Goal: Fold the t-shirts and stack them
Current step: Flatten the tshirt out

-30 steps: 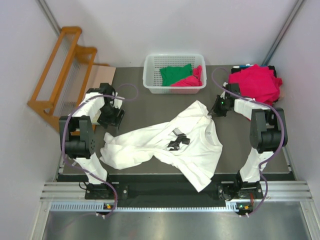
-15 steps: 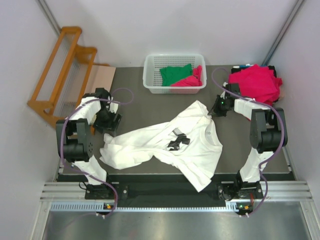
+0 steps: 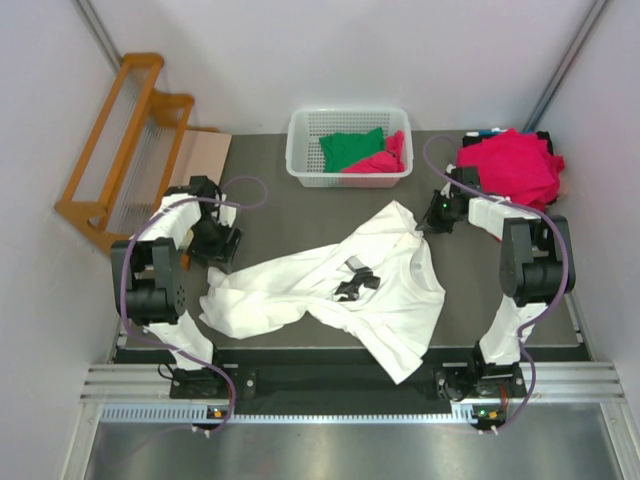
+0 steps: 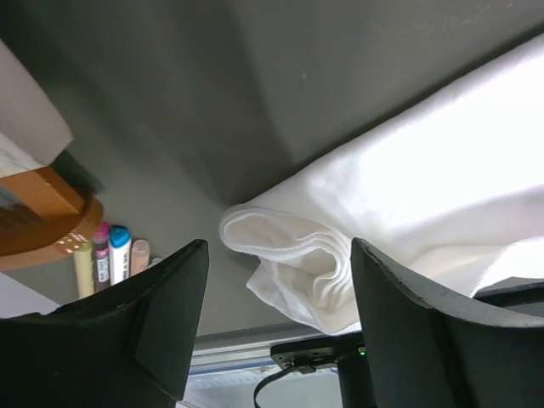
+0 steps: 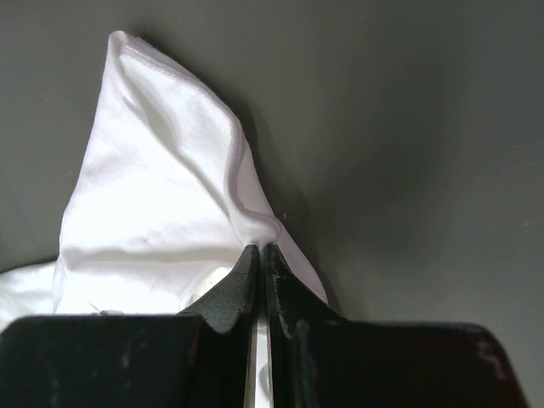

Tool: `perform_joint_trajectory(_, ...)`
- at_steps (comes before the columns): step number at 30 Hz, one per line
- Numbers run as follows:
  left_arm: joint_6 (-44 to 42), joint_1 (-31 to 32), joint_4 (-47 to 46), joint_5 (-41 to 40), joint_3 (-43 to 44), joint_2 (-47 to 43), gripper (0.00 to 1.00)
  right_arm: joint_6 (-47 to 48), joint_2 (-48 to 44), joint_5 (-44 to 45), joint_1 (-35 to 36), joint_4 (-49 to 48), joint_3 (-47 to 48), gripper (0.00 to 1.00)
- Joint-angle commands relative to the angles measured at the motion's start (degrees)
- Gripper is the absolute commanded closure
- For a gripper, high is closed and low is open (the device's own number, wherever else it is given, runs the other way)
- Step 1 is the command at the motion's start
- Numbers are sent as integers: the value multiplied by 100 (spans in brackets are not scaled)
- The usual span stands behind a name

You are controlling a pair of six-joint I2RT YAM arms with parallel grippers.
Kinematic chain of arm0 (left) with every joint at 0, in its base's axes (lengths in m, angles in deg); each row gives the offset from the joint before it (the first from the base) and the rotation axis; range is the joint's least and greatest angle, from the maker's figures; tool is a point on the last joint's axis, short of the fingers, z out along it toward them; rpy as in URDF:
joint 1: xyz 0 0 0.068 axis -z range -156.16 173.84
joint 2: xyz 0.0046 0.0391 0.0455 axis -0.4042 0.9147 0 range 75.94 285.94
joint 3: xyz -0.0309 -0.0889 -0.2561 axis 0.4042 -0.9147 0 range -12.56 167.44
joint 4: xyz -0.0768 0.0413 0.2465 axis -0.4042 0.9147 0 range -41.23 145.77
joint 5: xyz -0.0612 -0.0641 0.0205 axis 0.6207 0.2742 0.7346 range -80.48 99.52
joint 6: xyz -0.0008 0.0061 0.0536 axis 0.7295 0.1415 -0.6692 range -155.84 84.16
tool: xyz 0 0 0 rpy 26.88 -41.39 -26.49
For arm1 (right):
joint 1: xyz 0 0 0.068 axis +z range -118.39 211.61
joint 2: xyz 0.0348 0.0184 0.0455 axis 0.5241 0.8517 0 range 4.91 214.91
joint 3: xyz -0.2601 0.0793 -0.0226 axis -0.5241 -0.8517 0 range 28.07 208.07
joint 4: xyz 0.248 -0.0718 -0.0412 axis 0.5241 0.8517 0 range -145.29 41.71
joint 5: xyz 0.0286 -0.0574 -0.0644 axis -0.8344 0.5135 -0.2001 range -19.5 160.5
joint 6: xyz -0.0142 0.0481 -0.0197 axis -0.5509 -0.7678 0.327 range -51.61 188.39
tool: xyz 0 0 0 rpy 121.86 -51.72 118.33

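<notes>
From the top camera the black print [image 3: 352,283] on the white shirt [image 3: 400,300] is too small to read. At 2 o'clock I can't count the shirts in the pink pile [image 3: 508,165], and something blue [image 3: 487,131] behind it is hidden for the most part. The basket [image 3: 345,180] wall hides the lower edges of the green shirt [image 3: 350,148] and pink shirt [image 3: 378,162]. On the left wrist camera the white shirt runs off at 3 o'clock, and pens [image 4: 109,259] at 8 o'clock slip behind the left gripper [image 4: 279,246]. I can't see how much cloth the closed right gripper [image 5: 259,248] pinches.
</notes>
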Motion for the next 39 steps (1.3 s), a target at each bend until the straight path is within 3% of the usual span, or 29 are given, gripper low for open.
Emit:
perform_joint_trajectory(1, -13, -35, 155, 281, -196, -160, 28, 20, -205, -8, -54, -157, 16, 100)
perform_joint_trajectory(10, -30, -27, 208, 343, -275, -195, 32, 20, -214, -17, -63, -148, 16, 100)
perform_joint_trajectory(28, -48, -35, 50, 291, -293, -46, 68, 38, -214, -8, -63, -113, 33, 100)
perform_joint_trajectory(31, -48, -35, 14, 264, -302, -10, 68, 38, -231, -17, -63, -113, 42, 100)
perform_joint_trajectory(35, -65, -44, 67, 124, -284, -19, 47, 38, -214, -17, -72, -130, 16, 100)
perform_joint_trajectory(39, -83, -97, -213, -474, -381, -326, 39, 21, -196, -43, -63, -174, 7, 100)
